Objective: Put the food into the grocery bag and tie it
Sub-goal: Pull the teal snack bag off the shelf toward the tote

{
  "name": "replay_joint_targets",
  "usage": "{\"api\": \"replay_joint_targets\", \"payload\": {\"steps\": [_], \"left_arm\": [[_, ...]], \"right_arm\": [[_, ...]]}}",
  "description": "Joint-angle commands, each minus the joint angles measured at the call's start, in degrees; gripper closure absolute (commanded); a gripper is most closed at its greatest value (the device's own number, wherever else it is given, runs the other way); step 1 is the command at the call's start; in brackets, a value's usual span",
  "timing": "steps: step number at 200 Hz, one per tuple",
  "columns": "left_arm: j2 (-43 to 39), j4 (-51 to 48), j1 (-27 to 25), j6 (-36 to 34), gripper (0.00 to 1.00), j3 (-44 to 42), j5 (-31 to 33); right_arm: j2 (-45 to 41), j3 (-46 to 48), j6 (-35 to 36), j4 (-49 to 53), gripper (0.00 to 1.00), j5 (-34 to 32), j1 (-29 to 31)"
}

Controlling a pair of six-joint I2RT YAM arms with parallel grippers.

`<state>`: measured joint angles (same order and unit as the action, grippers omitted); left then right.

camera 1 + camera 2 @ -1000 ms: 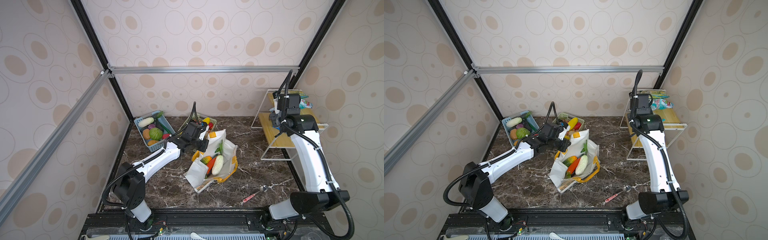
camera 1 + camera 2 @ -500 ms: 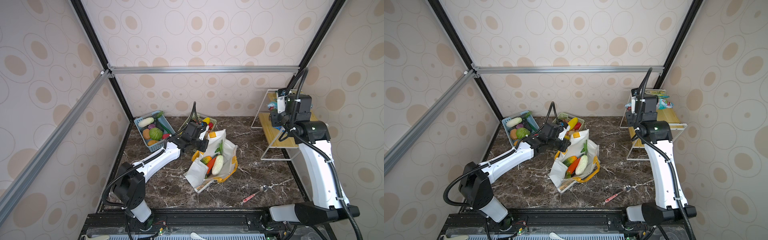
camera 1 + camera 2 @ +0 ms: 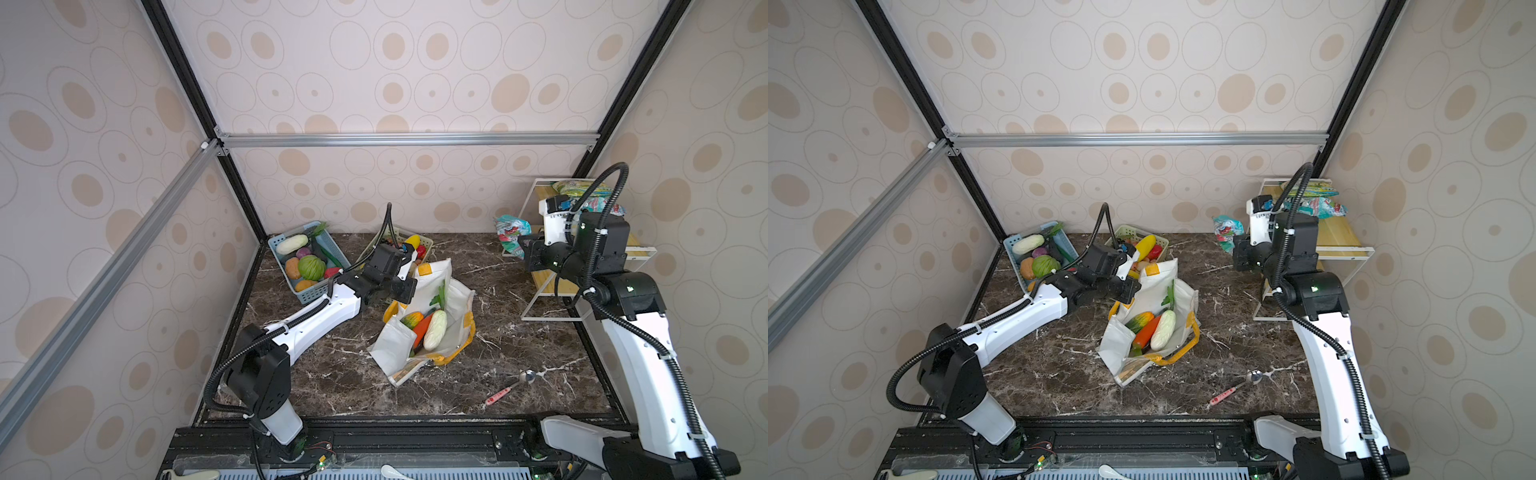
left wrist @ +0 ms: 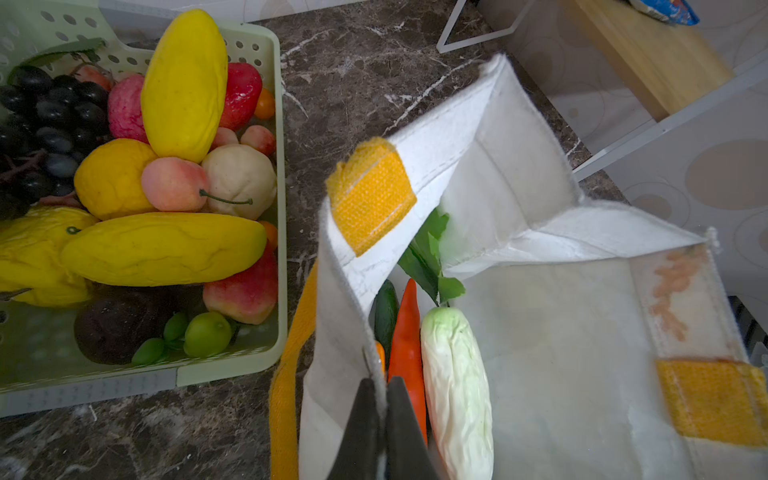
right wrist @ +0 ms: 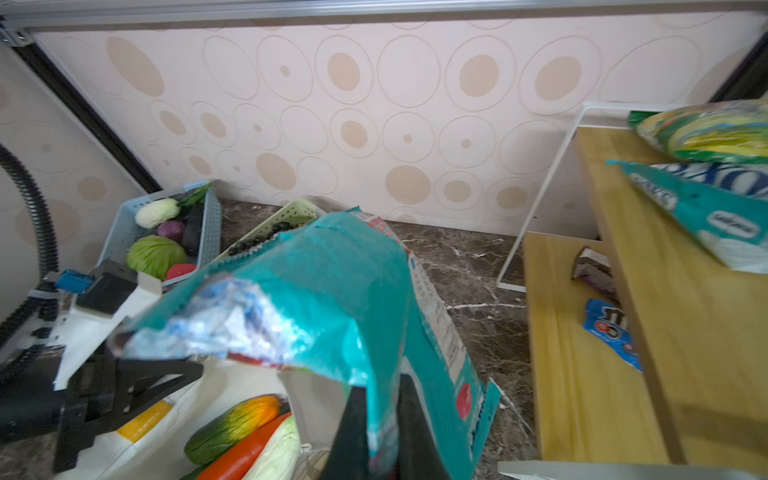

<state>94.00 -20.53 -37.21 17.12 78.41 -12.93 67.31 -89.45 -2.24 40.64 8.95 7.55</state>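
**Packet:** The teal snack packet (image 3: 512, 237) is in the air beside the shelf rack (image 3: 552, 287), well apart from the grocery bag (image 3: 390, 349).

**Bag:** It stands mid-table with its mouth open. An orange carrot (image 3: 420, 330), a white piece (image 3: 436, 330) and an orange-green gourd (image 3: 410, 319) lie inside.

**Right gripper (image 5: 380, 401):** It is clamped narrow on the packet's lower part, and the packet's bulk stands above the fingers.

**Left gripper (image 4: 380, 395):** It is pinched tight on the bag's left rim, toward the back, propping the mouth open.

**Step in hand, as I judge it:** Carry the packet across to the bag.

**Advice:**
- Travel high enough to clear the raised rim and the yellow handle tab (image 4: 370, 195).
- Arrive over the open side, away from the left gripper.
- Lower the packet well inside before letting go.
- The packet is broad and crinkly, so an edge could catch on the rim.
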Motion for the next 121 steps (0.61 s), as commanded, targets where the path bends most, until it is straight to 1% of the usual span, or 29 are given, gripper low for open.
{"api": "replay_joint_targets", "payload": {"steps": [1, 14, 31, 50, 70, 77, 80, 91, 121], "left_arm": [[0.69, -0.87, 0.44, -0.32, 1.0, 3.1, 0.74], [0.84, -1.03, 0.49, -0.41, 1.0, 3.24, 0.96], [0.93, -0.83, 0.67, -0.26, 1.0, 3.06, 0.99], [1.13, -0.84, 0.79, -0.29, 1.0, 3.08, 0.92], [1.11, -0.82, 0.87, -0.47, 1.0, 2.89, 0.78], [1.1, -0.85, 0.84, -0.4, 1.0, 2.89, 0.67], [1.17, -0.84, 0.9, -0.42, 1.0, 2.89, 0.63], [1.19, -1.02, 0.89, -0.42, 1.0, 3.03, 0.57], [1.19, -1.06, 0.86, -0.33, 1.0, 3.05, 0.52]], "right_arm": [[-1.01, 0.67, -3.41, -4.44, 1.0, 6.92, 1.18], [-0.87, 1.55, -4.67, -4.59, 1.0, 9.53, 1.71], [-0.88, 3.32, -6.29, -5.31, 1.0, 15.19, 2.73], [-0.74, 5.47, -7.29, -5.9, 1.0, 18.75, 5.18], [-0.1, 7.51, -7.75, -6.12, 1.0, 20.45, 8.11], [0.23, 8.36, -7.94, -6.09, 1.0, 21.19, 8.18], [0.43, 8.67, -8.1, -6.1, 1.0, 21.44, 9.62], [0.72, 10.35, -9.0, -6.71, 1.0, 21.77, 11.12], [1.4, 15.82, -11.5, -9.64, 1.0, 23.48, 13.4]]}}
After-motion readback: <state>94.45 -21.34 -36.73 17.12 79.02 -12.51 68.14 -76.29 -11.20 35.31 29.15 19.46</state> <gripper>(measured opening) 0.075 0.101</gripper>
